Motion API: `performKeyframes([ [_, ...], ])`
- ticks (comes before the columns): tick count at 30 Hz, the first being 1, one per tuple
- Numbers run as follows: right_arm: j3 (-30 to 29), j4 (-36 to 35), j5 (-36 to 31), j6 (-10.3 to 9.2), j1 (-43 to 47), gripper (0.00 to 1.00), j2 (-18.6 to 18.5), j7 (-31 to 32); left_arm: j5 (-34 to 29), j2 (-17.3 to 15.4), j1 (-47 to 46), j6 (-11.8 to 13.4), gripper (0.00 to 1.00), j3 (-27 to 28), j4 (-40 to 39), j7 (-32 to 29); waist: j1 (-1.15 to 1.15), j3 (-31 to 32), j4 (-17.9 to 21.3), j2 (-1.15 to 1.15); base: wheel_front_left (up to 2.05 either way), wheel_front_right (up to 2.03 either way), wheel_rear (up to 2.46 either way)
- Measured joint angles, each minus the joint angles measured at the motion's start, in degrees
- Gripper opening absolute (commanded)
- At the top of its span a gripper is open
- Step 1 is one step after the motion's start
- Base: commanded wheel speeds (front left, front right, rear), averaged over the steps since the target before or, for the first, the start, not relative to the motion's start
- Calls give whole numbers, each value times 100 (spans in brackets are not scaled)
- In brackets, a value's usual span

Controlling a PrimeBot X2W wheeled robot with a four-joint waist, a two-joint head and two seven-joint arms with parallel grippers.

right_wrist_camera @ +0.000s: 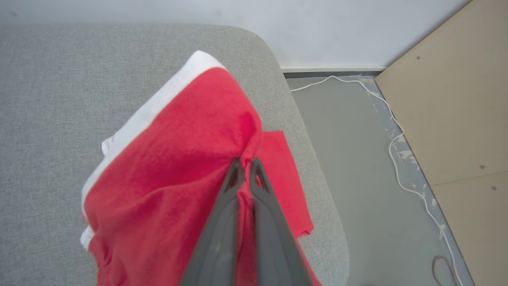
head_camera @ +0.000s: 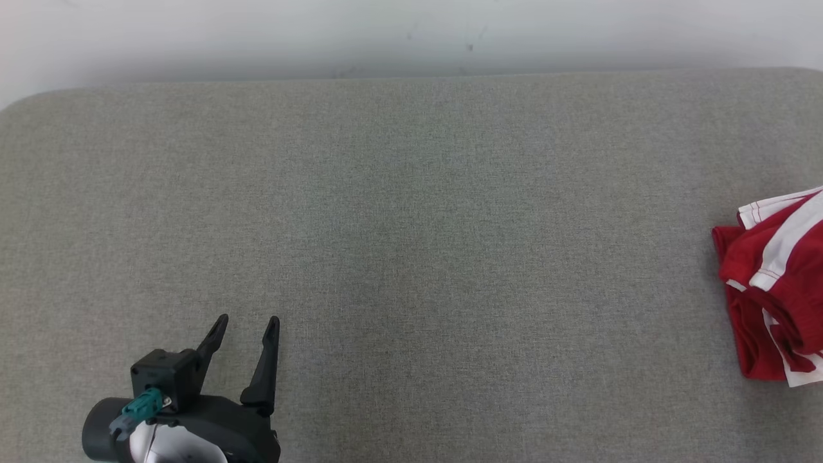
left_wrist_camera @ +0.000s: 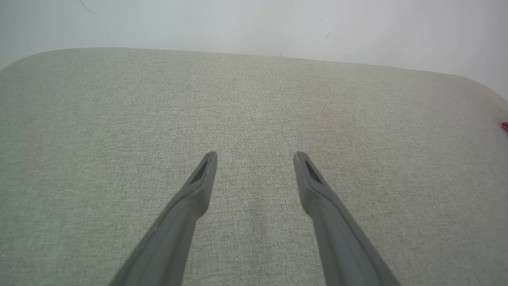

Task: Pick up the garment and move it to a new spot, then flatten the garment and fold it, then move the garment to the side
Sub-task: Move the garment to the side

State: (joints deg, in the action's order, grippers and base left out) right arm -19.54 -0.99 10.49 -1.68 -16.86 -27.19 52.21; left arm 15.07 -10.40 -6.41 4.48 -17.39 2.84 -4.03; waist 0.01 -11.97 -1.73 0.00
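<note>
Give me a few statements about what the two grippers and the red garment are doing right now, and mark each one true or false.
1. The right gripper is shut on the red and white garment. True.
2. The left gripper is clamped on a corner of the garment. False: its jaws stand open over the bare grey padded surface, holding nothing.
3. The garment sits at the robot's right end of the padded surface. True.
4. The garment lies spread out flat. False: it is bunched and crumpled.
5. A white cable runs along the floor beside the surface. True.
</note>
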Motion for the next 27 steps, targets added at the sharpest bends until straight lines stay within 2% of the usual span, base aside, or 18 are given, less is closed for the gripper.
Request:
performKeyframes([
  [10,-51,353,-135,-21,221,0,-1,-341,-21,-16,1,-1,100,-26,-9,-52,-1,-35,27,0,0,0,0],
  [11,-49,386,-181,-36,235,1,-1,-375,-34,-25,1,-2,100,-27,-14,-56,-1,-37,36,0,0,0,0],
  [12,-48,425,-222,-42,233,14,-3,-437,-43,-38,1,-2,100,-29,-15,-57,-1,-39,44,0,0,0,0],
  [14,-27,466,-307,-57,230,12,-23,-542,-44,-63,2,-2,100,-25,-25,-93,0,-44,66,0,0,0,0],
  [16,-48,503,-421,-145,230,55,-41,-646,-46,-67,1,-4,100,-37,-33,-107,-1,-52,90,0,0,0,0],
  [17,-58,521,-479,-178,230,100,-58,-706,-52,-65,1,-5,100,-52,-34,-109,-1,-56,95,0,0,0,0],
  [27,2,655,-600,-290,92,100,-45,-1312,-60,-65,-10,-46,100,-135,-54,-205,0,-90,122,0,0,0,0],
])
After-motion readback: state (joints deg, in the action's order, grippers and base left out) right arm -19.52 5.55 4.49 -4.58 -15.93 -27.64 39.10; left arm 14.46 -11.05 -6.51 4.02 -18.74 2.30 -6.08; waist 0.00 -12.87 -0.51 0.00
